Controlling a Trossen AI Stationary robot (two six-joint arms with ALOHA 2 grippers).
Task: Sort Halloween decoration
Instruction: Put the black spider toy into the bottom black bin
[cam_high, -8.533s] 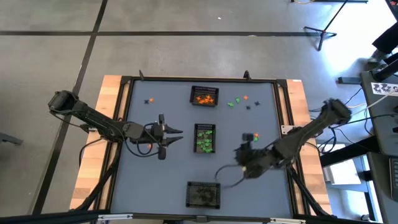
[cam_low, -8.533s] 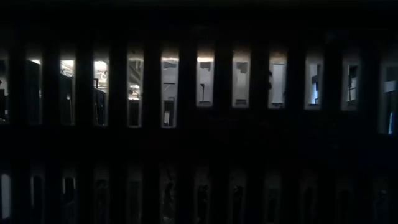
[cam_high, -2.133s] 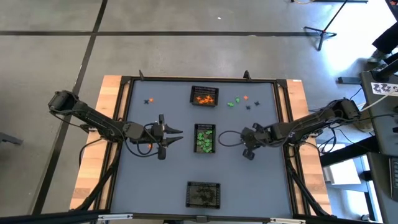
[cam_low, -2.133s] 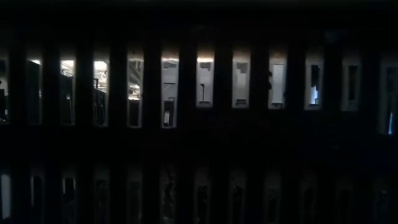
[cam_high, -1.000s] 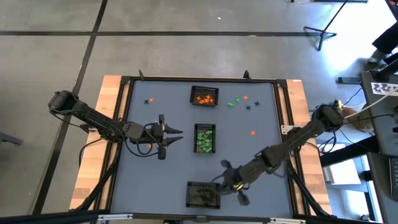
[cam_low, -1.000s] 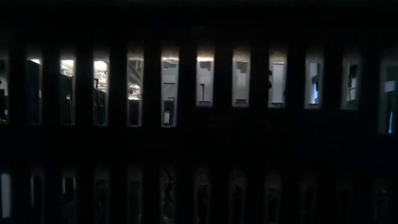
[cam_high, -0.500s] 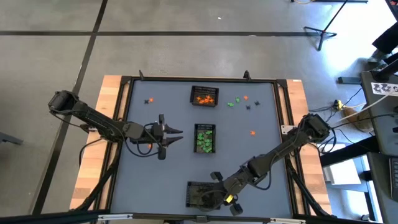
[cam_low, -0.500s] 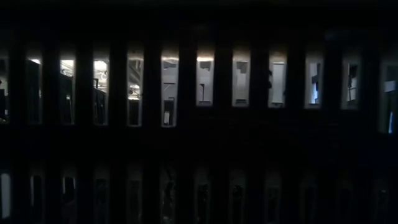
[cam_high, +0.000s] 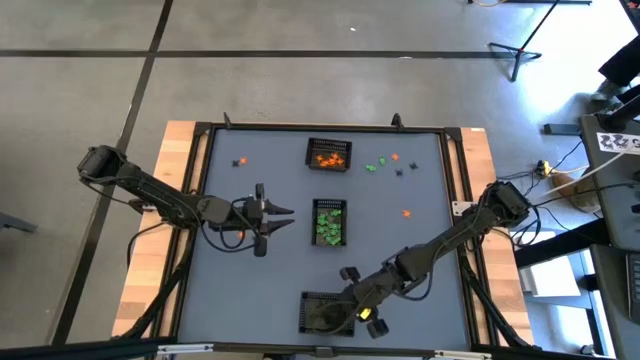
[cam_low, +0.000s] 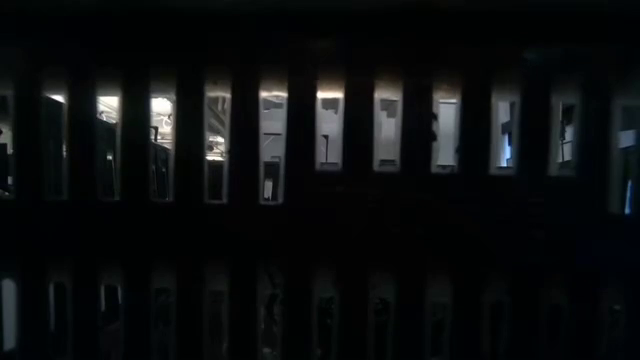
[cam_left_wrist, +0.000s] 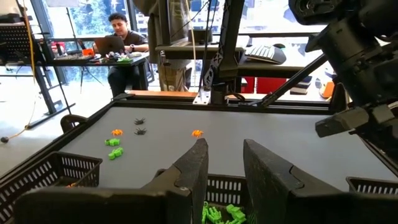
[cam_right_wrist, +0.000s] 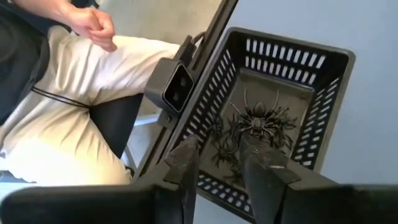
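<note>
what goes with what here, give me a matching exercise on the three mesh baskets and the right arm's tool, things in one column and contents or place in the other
Things
1. far basket
2. middle basket
3. near basket
4. right tool

Contents or place
A. holds green trinkets
B. hovers over the near basket's edge, fingers apart
C. holds orange trinkets
D. holds black spiders

Pairs: 1-C, 2-A, 3-D, 4-B

Three baskets (cam_high: 329, 227) in a row mid-table (cam_high: 250, 290)
</note>
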